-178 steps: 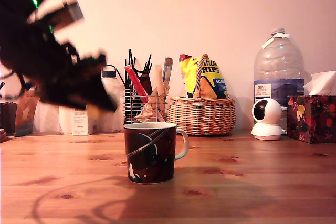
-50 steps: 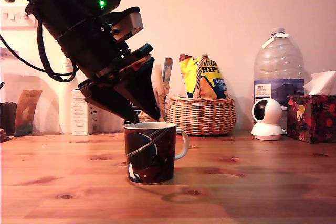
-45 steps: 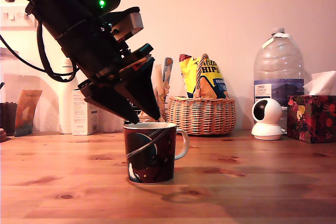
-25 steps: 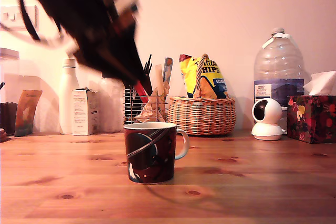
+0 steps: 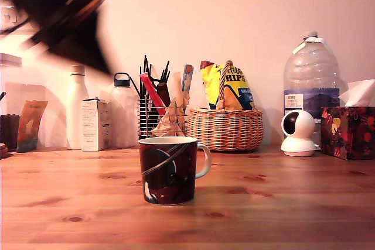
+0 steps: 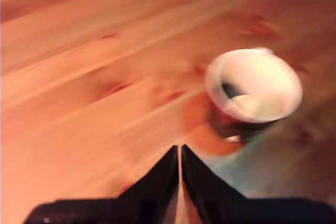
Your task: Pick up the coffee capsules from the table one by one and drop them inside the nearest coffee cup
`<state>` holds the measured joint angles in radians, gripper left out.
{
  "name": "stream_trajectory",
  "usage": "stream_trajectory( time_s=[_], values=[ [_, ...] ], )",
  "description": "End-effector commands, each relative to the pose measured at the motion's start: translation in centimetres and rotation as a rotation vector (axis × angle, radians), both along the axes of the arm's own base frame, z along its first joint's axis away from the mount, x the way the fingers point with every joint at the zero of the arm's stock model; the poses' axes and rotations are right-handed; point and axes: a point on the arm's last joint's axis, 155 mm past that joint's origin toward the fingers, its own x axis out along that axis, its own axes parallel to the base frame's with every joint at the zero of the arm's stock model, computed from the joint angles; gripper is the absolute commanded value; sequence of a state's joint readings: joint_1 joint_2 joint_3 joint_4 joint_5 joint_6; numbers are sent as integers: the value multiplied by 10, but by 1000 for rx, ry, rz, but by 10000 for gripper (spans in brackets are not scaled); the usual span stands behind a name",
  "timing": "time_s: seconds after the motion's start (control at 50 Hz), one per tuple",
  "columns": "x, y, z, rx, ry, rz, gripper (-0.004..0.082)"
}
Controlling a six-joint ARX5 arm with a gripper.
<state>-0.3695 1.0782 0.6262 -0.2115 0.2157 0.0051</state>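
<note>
On the plank table (image 5: 281, 203), nearest me, the patterned coffee cup (image 5: 168, 170) stands alone, pale shapes inside it that may be capsules. The blurred gripper (image 6: 180, 153) hangs high above, fingers pressed together on nothing. Behind: wicker basket (image 5: 225, 128), water bottle (image 5: 311, 80), nothing obstructing.

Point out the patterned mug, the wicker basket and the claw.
Dark swirl-patterned mug (image 5: 169, 171), exterior view, outer wall.
Woven wicker basket (image 5: 225, 128), exterior view, front weave.
Black claw (image 6: 180, 153), wrist view, between the fingertips.
</note>
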Motion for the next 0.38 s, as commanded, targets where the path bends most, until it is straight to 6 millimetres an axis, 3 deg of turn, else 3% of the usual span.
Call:
stream_trajectory(
  time_s=[0.0, 0.18, 0.36],
  values=[
    [-5, 7, 3, -29, -28, 23, -19],
    [-21, 29, 5, -70, -79, 88, -19],
    [-39, 38, 23, -134, -133, 129, -19]
  ],
)
